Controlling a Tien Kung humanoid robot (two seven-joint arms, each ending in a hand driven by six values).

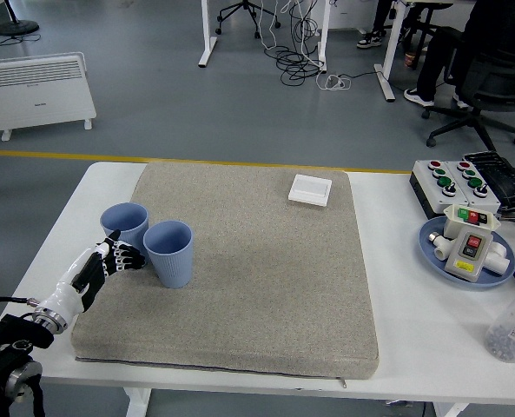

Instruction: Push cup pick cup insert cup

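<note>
1. Standing upright on the left part of the grey mat (pixel 266 261), the two blue cups sit side by side and look to be touching: the far-left cup (pixel 123 224) and the nearer cup (pixel 169 252).
2. Reaching in from the lower left, the left hand (pixel 105 265) has its fingers loosely curled, holding nothing, fingertips (pixel 128 258) at the base of the far-left cup.
3. Pushing low could drag a cup on the mat's rough surface and tip it; pushing off-centre could slide it past its neighbour.
4. Nudging one cup may knock the other over.
5. Counting: two cups, one mat, one small white square box (pixel 310 188), one blue plate (pixel 437 252) of switch parts at the right edge of the white table (pixel 396 295).
</note>
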